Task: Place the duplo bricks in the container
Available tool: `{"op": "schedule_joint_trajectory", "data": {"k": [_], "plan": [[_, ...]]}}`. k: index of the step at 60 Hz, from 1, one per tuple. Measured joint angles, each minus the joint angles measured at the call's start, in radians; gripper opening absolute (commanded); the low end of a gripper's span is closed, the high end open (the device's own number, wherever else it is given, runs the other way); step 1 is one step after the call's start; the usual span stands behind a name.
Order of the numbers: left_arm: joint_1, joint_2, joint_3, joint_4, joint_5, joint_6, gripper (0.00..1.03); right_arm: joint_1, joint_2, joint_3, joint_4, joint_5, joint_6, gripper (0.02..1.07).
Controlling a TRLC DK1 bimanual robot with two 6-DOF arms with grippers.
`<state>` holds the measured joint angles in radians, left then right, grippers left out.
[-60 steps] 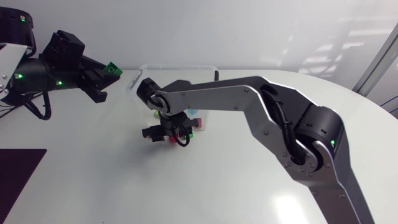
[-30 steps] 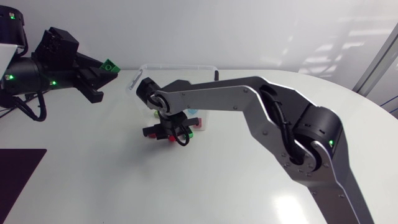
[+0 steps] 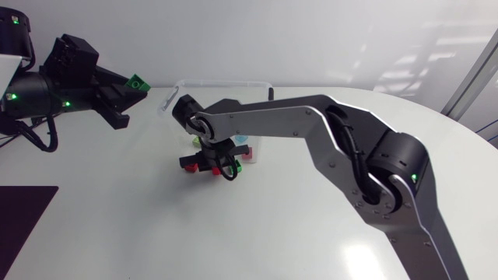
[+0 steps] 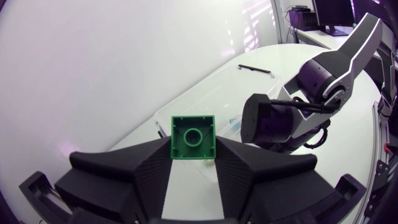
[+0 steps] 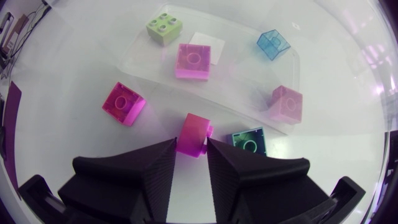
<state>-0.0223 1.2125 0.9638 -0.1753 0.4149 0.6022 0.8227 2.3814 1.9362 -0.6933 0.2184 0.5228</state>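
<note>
While L pincer [image 4: 193, 148] pinches green brick [image 4: 193, 135] aloft, short of clear container [image 3: 226, 83], and R pincer [image 5: 191, 149] clamps pink brick [image 5: 194, 133] on desk [image 3: 117, 218] by its near wall, risk: R's shallow hold may let brick twist out, clip wall.

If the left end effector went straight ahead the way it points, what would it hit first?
Probably the container, at its near rim, with the green brick it grips leading; depth is unclear, and the right arm is close beside.
</note>
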Motion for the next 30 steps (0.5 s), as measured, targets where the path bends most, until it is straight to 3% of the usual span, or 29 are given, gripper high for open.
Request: {"op": "schedule_joint_trajectory", "data": {"k": [16, 30], "plan": [[-0.006, 0.048, 0.067, -0.007, 0.000, -0.031, 0.34, 0.069, -0.144, -0.223, 0.081, 0.020, -0.030, 0.25], [-0.056, 0.260, 0.202, 0.005, 0.000, -0.102, 0.34, 0.114, -0.351, -0.344, 0.188, 0.072, -0.076, 0.22]]}}
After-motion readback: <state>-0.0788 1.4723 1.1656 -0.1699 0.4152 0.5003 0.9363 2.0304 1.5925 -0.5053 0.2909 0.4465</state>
